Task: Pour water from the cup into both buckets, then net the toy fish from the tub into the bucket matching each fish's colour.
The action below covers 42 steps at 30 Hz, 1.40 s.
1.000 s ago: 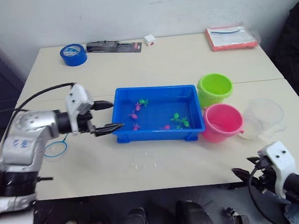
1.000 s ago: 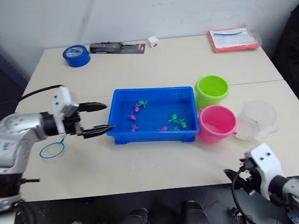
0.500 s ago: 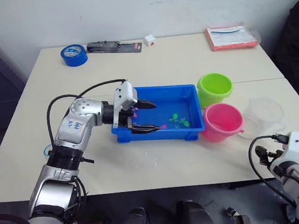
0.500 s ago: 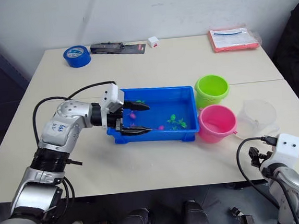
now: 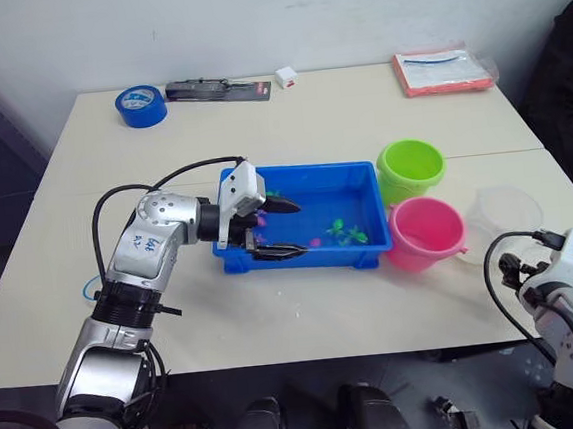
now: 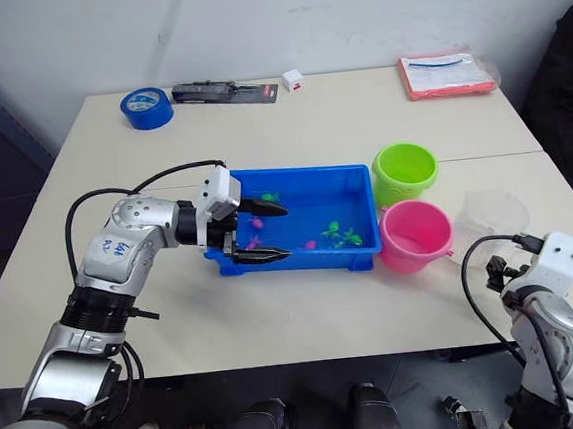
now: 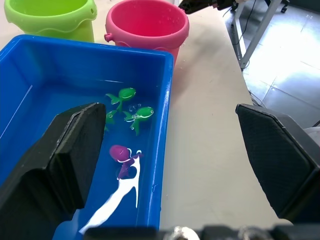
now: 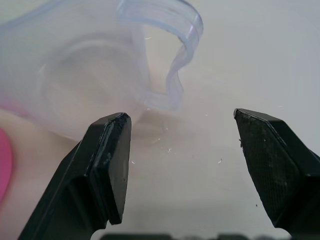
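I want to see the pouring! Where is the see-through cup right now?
The clear, wrinkly plastic cup stands on the table's right side, just right of the pink plastic bucket, and in the right wrist view it sits ahead of the open fingers.

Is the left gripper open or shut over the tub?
Open: the left gripper has its fingers spread wide, one over the tub's water, one outside its rim.

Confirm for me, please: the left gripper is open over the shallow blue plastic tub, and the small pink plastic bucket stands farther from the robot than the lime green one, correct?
Not quite. In the left eye view the pink bucket stands nearer the robot than the lime green bucket. The left gripper is indeed open over the blue tub.
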Each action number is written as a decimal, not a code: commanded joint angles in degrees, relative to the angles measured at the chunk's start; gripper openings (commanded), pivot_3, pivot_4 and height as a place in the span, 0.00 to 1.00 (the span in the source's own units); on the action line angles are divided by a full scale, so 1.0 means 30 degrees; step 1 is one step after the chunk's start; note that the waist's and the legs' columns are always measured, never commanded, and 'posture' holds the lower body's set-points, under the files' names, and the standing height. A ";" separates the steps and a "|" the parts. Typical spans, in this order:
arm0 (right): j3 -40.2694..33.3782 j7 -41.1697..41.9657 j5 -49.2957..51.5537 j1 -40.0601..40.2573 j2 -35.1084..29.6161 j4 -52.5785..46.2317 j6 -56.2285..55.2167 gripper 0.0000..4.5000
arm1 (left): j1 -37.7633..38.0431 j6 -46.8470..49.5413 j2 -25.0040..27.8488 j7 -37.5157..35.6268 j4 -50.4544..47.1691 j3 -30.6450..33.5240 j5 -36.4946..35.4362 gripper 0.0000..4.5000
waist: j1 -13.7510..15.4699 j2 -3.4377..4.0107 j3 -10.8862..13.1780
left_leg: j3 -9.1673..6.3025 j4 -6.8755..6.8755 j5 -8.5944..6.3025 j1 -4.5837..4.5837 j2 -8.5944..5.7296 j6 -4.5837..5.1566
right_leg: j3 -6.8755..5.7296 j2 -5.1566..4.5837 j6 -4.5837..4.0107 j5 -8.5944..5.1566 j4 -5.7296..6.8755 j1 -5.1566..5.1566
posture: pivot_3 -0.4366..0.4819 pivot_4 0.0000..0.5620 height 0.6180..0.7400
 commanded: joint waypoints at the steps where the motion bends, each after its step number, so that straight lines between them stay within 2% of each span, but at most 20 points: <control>1: -0.0397 -0.0502 -0.0380 -0.0401 -0.0202 0.0141 -0.0900 1.00 | 0.0031 -0.0033 0.0138 0.0062 -0.0807 0.0441 -0.0072 0.99 | -0.0004 0.0000 0.0000 | 0.0000 0.0000 0.0000 -0.0001 0.0000 0.0001 | 0.0000 -0.0001 0.0000 0.0000 0.0001 -0.0001 | 0.48 0.27 0.98; 11: -0.0558 -0.1737 -0.0869 -0.1323 -0.0083 0.1636 -0.3230 1.00 | 0.0298 0.0273 0.0288 0.0222 -0.1318 0.0524 -0.0150 0.99 | -0.0076 0.0002 -0.0001 | 0.0007 -0.0002 0.0000 0.0001 0.0001 0.0001 | 0.0009 -0.0001 -0.0001 0.0000 0.0007 -0.0006 | 0.48 0.27 0.98; 30: 0.0784 -0.1944 -0.1985 -0.2398 -0.0698 0.4920 -0.8097 1.00 | 0.0580 0.0803 0.0258 0.0493 -0.2017 0.0532 -0.0146 0.99 | -0.0423 0.0007 -0.0001 | 0.0005 -0.0012 0.0002 0.0001 0.0007 0.0000 | 0.0034 0.0002 -0.0001 0.0000 0.0019 -0.0015 | 0.48 0.27 0.98; 31: 0.0838 -0.1964 -0.1983 -0.2348 -0.0671 0.4817 -0.8171 0.89 | 0.0586 0.0793 0.0255 0.0509 -0.2001 0.0540 -0.0140 1.00 | -0.0420 0.0007 0.0000 | 0.0006 -0.0012 0.0002 0.0001 0.0006 0.0000 | 0.0034 0.0002 -0.0001 0.0000 0.0018 -0.0015 | 0.48 0.27 0.98; 32: 0.0887 -0.1965 -0.1954 -0.2276 -0.0651 0.4698 -0.8234 0.84 | 0.0600 0.0794 0.0257 0.0521 -0.1992 0.0554 -0.0145 1.00 | -0.0421 0.0007 0.0000 | 0.0006 -0.0012 0.0002 0.0000 0.0006 0.0000 | 0.0035 0.0001 0.0000 0.0000 0.0018 -0.0015 | 0.48 0.27 0.98; 37: 0.0910 -0.1957 -0.1869 -0.2102 -0.0589 0.4471 -0.8439 0.31 | 0.0668 0.0773 0.0284 0.0552 -0.1971 0.0576 -0.0144 1.00 | -0.0410 0.0011 -0.0001 | 0.0001 -0.0010 0.0002 -0.0002 0.0004 0.0000 | 0.0046 0.0002 0.0000 0.0000 0.0018 -0.0015 | 0.48 0.27 0.98; 38: 0.0912 -0.1928 -0.1840 -0.2061 -0.0586 0.4431 -0.8493 0.17 | 0.0686 0.0778 0.0291 0.0551 -0.1983 0.0576 -0.0147 1.00 | -0.0408 0.0011 -0.0001 | 0.0004 -0.0010 0.0002 0.0002 0.0004 0.0000 | 0.0051 0.0002 0.0000 0.0000 0.0018 -0.0014 | 0.48 0.27 0.98; 42: 0.0926 -0.1922 -0.1731 -0.1984 -0.0593 0.4328 -0.8604 0.16 | 0.0671 0.0729 0.0315 0.0524 -0.1935 0.0583 -0.0131 1.00 | -0.0359 0.0011 -0.0001 | -0.0036 -0.0007 0.0002 0.0000 0.0000 0.0000 | 0.0062 0.0005 0.0000 0.0000 0.0019 -0.0004 | 0.48 0.27 0.98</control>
